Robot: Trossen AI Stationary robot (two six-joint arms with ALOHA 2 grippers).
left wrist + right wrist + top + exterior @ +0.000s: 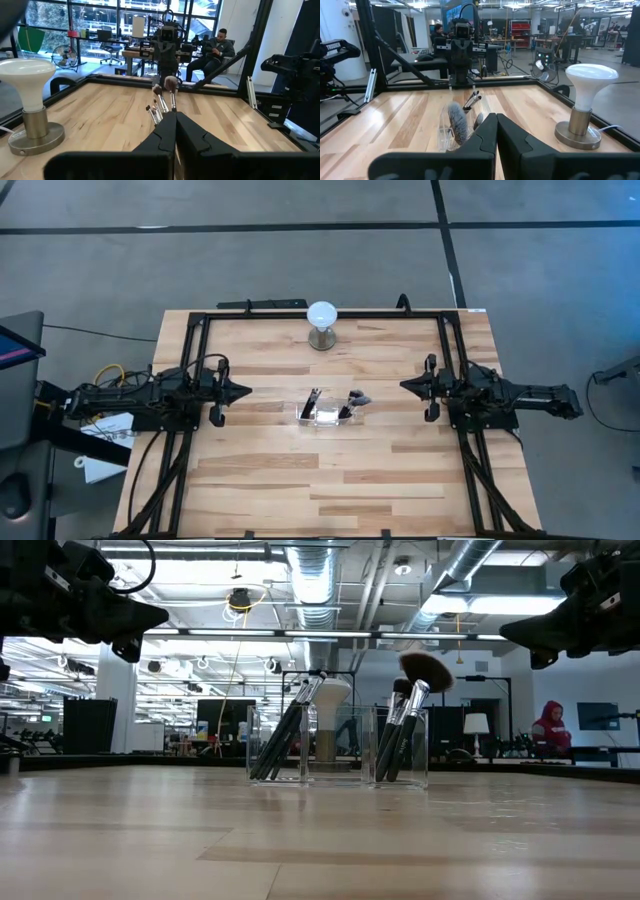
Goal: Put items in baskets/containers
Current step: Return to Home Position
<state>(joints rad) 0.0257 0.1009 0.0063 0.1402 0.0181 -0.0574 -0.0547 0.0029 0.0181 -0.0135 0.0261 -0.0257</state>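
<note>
Brushes point(314, 402) stand tilted in two groups inside the clear holder point(327, 417) on the table point(260, 480); the fan brush point(357, 396) is at the holder's end nearer the right gripper point(405, 385). Left gripper point(243, 391) and right gripper hover well apart from the holder, on opposite sides, each with fingers pressed together.

Grey floor point(300, 250); ceiling ducts point(310, 570); big windows point(95, 20); desks point(140, 51) beyond.
</note>
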